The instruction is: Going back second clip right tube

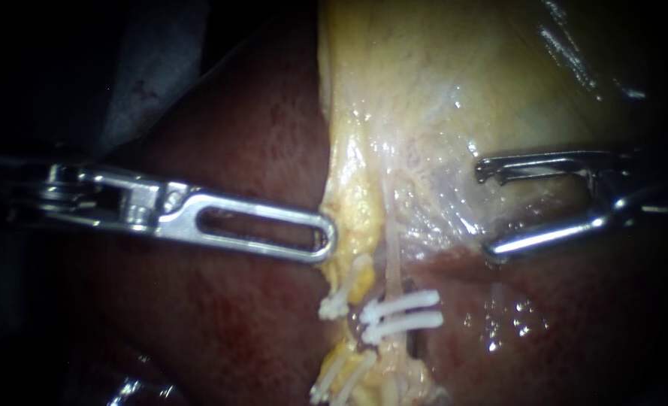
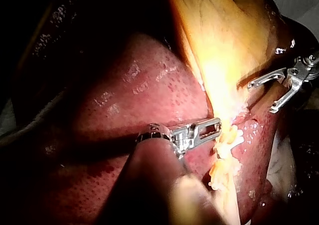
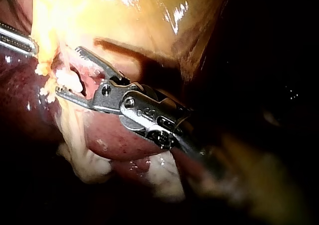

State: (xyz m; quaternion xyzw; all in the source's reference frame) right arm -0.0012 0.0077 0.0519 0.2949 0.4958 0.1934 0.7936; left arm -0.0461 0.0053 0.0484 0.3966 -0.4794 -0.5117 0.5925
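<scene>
- Endoscope view gives us the left instrument (image 1: 326, 242) lying flat over the dark red liver (image 1: 221, 143). Its slotted jaws lie together with no gap, and their tip looks closed on the edge of the yellow fatty tissue (image 1: 349, 218) under the gallbladder (image 1: 439, 83).
- We see the right instrument (image 1: 488, 210) with its jaws spread wide, one above the other. They hold nothing and sit over pale, wet gallbladder wall.
- The right tube (image 1: 392, 259) runs as a thin pale strand between the two sets of jaws, nearer the left jaws' tip than the right jaws.
- Two white clips (image 1: 401, 312) lie across the right tube, one just under the other. They sit lower than both sets of jaws and apart from the right instrument's lower jaw.
- Another clip (image 1: 335, 304) sits just beneath the left jaws' tip, on the fatty strand beside the right tube. We can make out a lower group of clips (image 1: 341, 380) further down that strand.
- Left wrist view shows us the left jaws narrow and flat, their tip at the bright yellow tissue, with the white clips just past and under it. Ahead, the right instrument's jaws stand in a wide V.
- Right wrist view shows the right jaws gaping. White and yellow tissue lies at their tips, and we cannot tell whether it touches them. The left instrument's tip shows beyond them.
</scene>
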